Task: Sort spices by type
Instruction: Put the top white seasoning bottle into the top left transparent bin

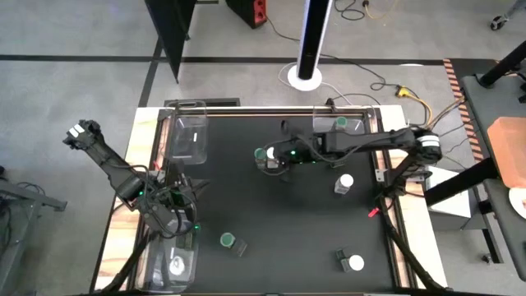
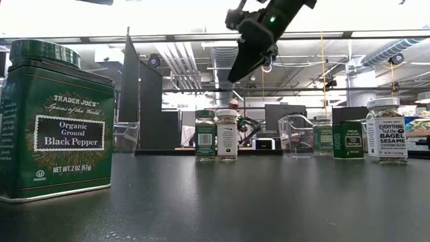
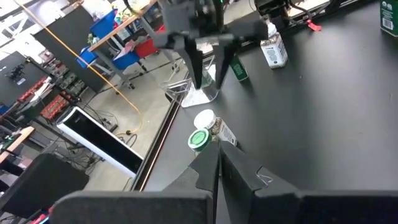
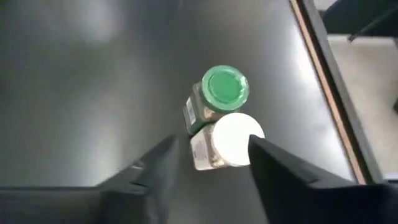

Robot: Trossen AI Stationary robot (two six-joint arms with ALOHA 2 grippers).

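A green-lidded spice jar (image 4: pixel 226 87) and a white-lidded spice jar (image 4: pixel 233 140) stand upright side by side, touching, on the black table near its middle (image 1: pixel 265 154). My right gripper (image 4: pixel 212 142) hangs open just above them, slanting down, one finger on either side of the white-lidded jar and clear of it; the low view shows its fingertips (image 2: pixel 235 74) well above both lids. My left gripper (image 3: pixel 217 165) is shut and holds nothing, raised over the table's near left part (image 1: pixel 173 215).
Clear trays stand at the far left (image 1: pixel 187 136), far right (image 1: pixel 362 125) with a green-lidded jar (image 1: pixel 341 123), and near left (image 1: pixel 182 263) with a white-lidded jar. A green pepper tin (image 1: pixel 228 241) and white-lidded jars (image 1: pixel 345 182), (image 1: pixel 353 263) stand loose.
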